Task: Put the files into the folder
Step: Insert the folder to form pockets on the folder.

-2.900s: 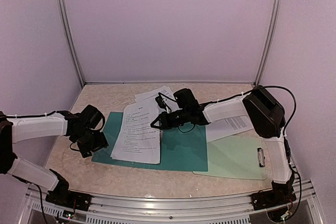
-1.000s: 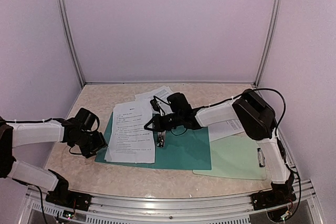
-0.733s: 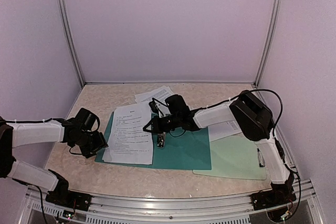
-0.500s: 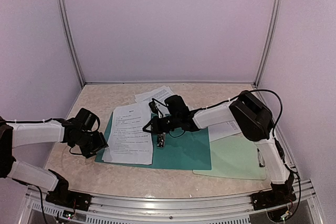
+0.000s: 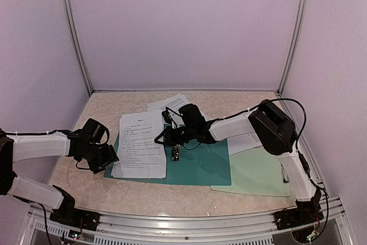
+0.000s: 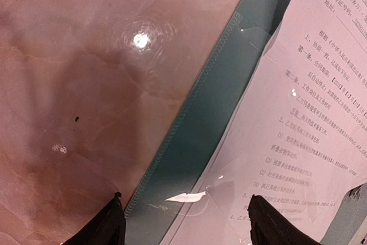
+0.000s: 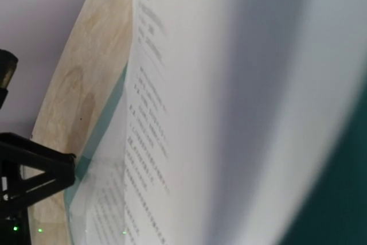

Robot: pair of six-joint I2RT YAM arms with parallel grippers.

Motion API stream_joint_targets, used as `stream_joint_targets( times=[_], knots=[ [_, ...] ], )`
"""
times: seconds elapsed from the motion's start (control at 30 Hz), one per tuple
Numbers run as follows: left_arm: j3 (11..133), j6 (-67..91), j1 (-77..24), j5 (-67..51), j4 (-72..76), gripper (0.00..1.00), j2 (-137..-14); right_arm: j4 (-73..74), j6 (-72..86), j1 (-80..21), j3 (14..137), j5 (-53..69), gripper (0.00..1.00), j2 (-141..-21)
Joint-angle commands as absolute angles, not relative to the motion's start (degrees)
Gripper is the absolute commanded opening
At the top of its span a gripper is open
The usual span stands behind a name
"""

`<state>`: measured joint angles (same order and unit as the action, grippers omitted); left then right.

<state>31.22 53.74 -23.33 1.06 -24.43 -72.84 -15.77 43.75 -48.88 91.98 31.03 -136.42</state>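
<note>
- Right gripper [image 5: 162, 137] pinched the white printed paper sheet [image 5: 140, 147] by its three-o'clock edge, over the dark teal card folder [image 5: 200, 167].
- Left gripper [image 5: 108, 158] hovered, jaws spread and empty, at the folder's nine-o'clock edge.

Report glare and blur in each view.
Left wrist: a round lamp glare on the tabletop, small glints on the folder, text sharp. Right wrist: the files fill the frame, badly out of focus at right. Top external: even light, all sharp.
</note>
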Motion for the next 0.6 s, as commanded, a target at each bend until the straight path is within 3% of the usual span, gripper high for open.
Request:
stream_joint_targets(
  times=[0.0, 0.57],
  knots=[
    [28.77, 53.86, -24.23, -2.18, -28.58, 0.72, -73.50, -17.49, 45.42, -50.06, 92.99, 31.11, 0.00, -137.90],
    [28.25, 53.68, -24.10, -2.16, -28.67, 0.73, -71.09, -19.72, 48.13, -51.32, 89.51, 27.68, 0.00, -135.54]
  ],
)
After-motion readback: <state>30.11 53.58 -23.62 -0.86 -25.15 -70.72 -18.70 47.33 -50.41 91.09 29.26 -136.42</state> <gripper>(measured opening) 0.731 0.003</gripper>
